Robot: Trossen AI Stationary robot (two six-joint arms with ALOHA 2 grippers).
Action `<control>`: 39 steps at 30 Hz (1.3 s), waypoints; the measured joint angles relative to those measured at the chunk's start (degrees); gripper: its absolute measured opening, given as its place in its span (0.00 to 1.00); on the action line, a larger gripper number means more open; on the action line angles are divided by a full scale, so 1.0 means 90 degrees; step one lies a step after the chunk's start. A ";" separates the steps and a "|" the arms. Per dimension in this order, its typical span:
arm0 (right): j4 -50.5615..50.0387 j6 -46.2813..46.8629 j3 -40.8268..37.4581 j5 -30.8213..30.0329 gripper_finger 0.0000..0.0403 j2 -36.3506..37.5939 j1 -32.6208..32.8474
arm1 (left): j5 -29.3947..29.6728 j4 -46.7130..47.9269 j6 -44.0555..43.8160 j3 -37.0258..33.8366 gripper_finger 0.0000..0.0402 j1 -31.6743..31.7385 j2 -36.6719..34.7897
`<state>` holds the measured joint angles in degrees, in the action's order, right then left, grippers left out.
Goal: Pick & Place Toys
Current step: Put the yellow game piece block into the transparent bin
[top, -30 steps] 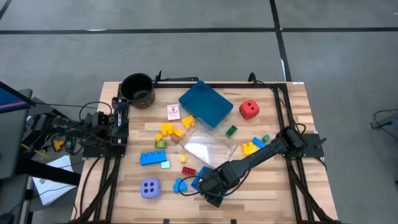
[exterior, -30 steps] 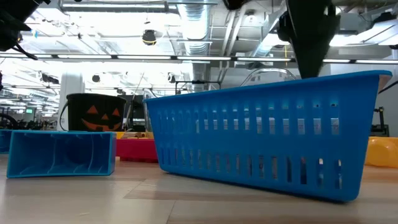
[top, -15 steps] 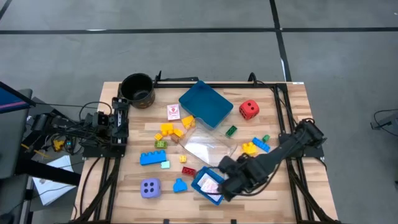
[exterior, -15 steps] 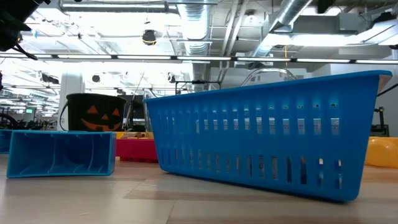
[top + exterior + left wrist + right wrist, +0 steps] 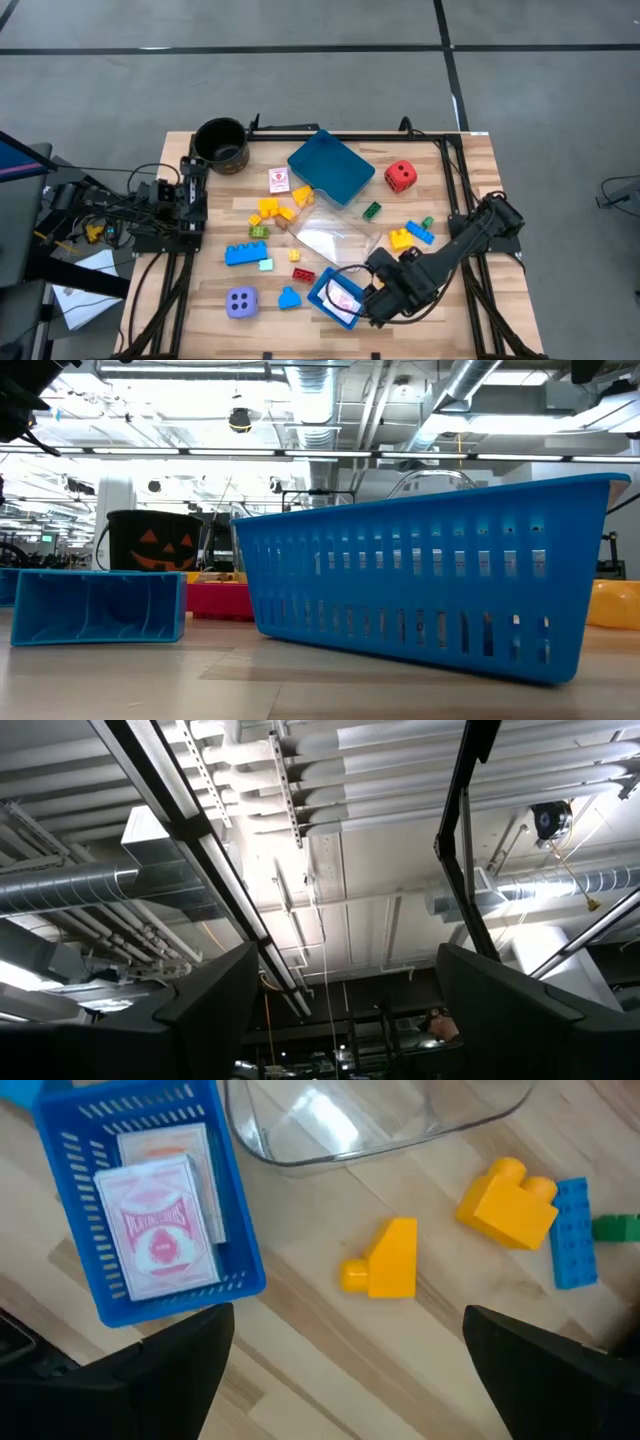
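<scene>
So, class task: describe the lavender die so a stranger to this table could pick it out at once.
Start at the wooden table and go to its front edge on the left arm's side, the opposite end from the dark pot. There the lavender die sits beside a small blue brick. It is the only pale purple cube with dark dots; the other die is red and lies far across the table.

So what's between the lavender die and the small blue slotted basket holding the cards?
One small blue brick sits between lavender die and blue basket, in the high view.
</scene>
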<state>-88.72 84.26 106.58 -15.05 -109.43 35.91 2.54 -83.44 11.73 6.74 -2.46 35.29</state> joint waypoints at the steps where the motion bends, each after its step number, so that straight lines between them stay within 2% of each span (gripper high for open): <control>1: -0.0015 0.0080 0.0001 0.0001 0.96 -0.0031 -0.0002 | 0.0000 0.0014 0.0000 0.0000 0.75 0.0000 0.0002; 4: -0.0014 0.0256 -0.0139 0.0055 0.96 -0.0052 0.0013 | -0.0001 0.0014 -0.0004 0.0000 0.75 0.0001 0.0000; 10: 0.0362 0.0350 -0.1036 0.0339 0.99 0.0015 0.0001 | 0.0000 0.0038 -0.0019 0.0000 0.75 0.0000 0.0000; 18: 0.1163 0.0308 -0.2162 0.0329 0.99 0.0401 -0.0056 | 0.0000 0.0044 -0.0019 0.0000 0.75 0.0000 0.0000; 25: 0.2688 0.0419 -0.3682 0.0334 0.99 0.1177 -0.0081 | 0.0000 0.0054 -0.0019 0.0000 0.75 0.0000 0.0001; 28: 0.3226 0.0419 -0.4159 0.0378 0.99 0.1265 -0.0081 | 0.0000 0.0056 -0.0019 0.0000 0.75 0.0001 0.0002; 39: 0.3841 0.0296 -0.4775 0.0345 0.99 0.1285 -0.0091 | 0.0000 0.0066 -0.0022 0.0000 0.75 0.0000 0.0001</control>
<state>-54.15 86.93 63.60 -11.94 -97.86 35.09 2.55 -82.85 11.53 6.74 -2.45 35.29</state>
